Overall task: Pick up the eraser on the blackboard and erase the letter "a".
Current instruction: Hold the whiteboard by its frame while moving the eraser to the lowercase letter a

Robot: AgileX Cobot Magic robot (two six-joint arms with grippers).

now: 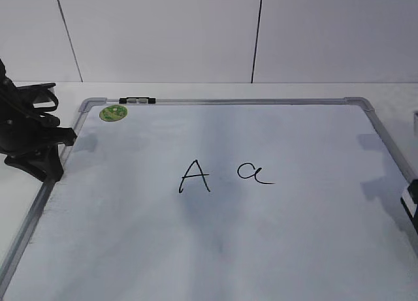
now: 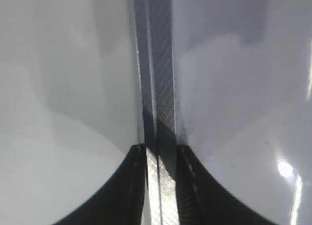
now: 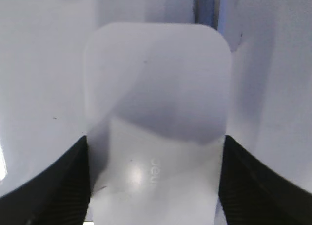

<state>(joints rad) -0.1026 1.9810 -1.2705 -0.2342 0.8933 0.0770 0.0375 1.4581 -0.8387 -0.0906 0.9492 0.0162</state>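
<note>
From the outside camera, the whiteboard (image 1: 313, 236) lies flat and fills most of the picture. A big "A" (image 1: 194, 176) and the letter "a" (image 1: 253, 172) are written near its middle, side by side. A round green magnet (image 1: 113, 113) sits in the far left corner. The left gripper (image 1: 39, 158) is at the board's left edge. Only a tiny bit of the right gripper (image 1: 410, 206) peeks in at the right edge.

From the left wrist camera, the left gripper (image 2: 159, 186) has its two fingers close together, one on each side of the board's silver frame (image 2: 158, 64). It holds the frame.

From the right wrist camera, the eraser (image 3: 156, 117) sits between the two fingers of the right gripper (image 3: 155, 186). The fingers are wide apart, right against its sides. I cannot tell if they squeeze it.
</note>
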